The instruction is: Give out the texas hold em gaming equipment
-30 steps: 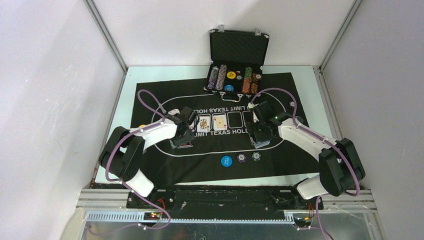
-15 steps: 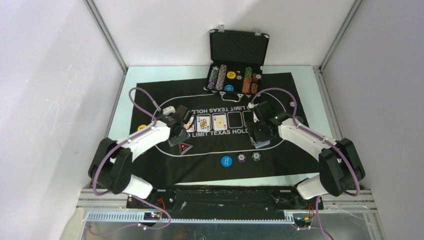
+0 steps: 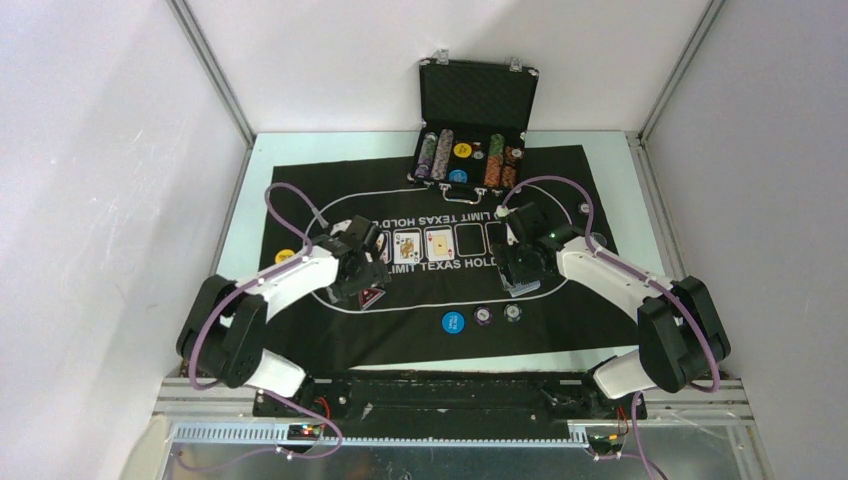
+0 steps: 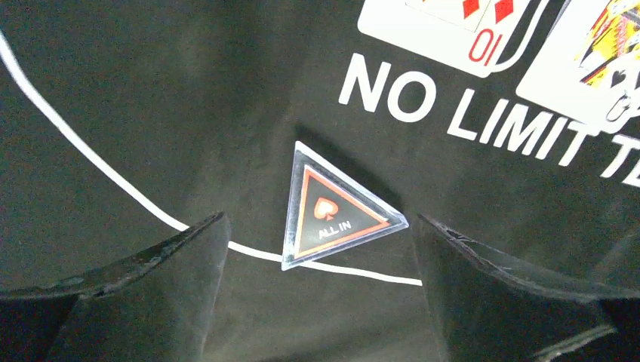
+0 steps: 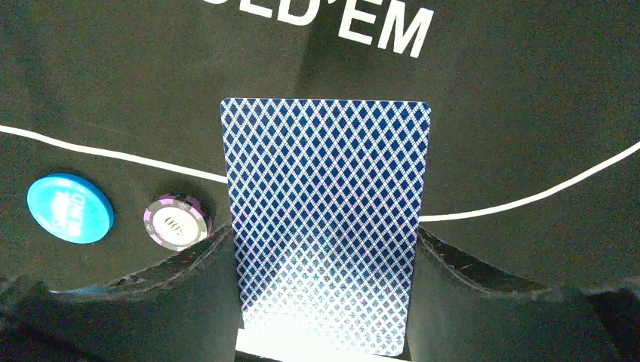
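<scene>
My left gripper [image 4: 318, 226] is open just above the black felt mat [image 3: 300, 195]. A clear triangular "ALL IN" marker [image 4: 336, 207] lies flat on the mat between its fingers, touched by neither. From above, the left gripper [image 3: 362, 268] is just behind the marker [image 3: 372, 296]. My right gripper [image 5: 324, 237] is shut on a blue-backed playing card [image 5: 326, 204], held above the mat with a white edge showing beneath it. Three face-up cards [image 3: 423, 244] lie in the mat's printed boxes. A blue chip [image 3: 454, 322], a purple chip [image 3: 483, 316] and a dark grey chip [image 3: 512, 313] sit near the front.
The open black hard case [image 3: 477, 100] stands at the mat's far edge with rows of chips inside. A yellow chip [image 3: 285, 256] lies on the mat's left part. White walls close in both sides. My right gripper [image 3: 522, 270] hangs over the oval's right end.
My left gripper has let go of the triangular marker, which now lies on the mat, and its jaws have opened wide. The right arm and its card have not moved.
</scene>
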Robot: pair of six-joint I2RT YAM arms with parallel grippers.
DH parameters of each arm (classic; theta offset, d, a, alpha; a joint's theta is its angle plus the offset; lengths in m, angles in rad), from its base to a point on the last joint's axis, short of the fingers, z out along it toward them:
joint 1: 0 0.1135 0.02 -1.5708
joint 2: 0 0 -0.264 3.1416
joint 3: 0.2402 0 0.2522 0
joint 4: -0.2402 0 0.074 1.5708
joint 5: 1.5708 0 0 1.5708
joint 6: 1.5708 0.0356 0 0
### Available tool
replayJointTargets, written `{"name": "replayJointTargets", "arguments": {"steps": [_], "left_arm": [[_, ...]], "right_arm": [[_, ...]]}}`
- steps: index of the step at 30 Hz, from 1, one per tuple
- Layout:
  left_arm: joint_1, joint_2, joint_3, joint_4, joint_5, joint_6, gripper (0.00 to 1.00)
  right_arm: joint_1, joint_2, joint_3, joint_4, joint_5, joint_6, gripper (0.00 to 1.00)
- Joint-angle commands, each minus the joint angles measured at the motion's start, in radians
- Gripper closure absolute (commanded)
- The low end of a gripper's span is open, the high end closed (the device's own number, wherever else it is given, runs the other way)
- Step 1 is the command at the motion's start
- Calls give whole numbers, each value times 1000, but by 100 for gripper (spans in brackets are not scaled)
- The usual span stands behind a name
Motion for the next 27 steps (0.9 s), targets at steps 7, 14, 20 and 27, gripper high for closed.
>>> {"name": "replayJointTargets", "arguments": {"steps": [7, 14, 20, 27], "left_arm": [[-13, 107, 39, 62, 50, 243, 0], [-44, 152, 61, 67, 86, 302, 0], [-55, 171, 63, 45, 83, 313, 0], [-56, 196, 70, 32, 52, 296, 11]], "right_arm": [[6, -10, 2, 29, 11, -6, 100], [6, -6, 2, 29, 13, -5, 100], [5, -8, 2, 27, 14, -6, 100], [5, -7, 2, 27, 16, -5, 100]]}}
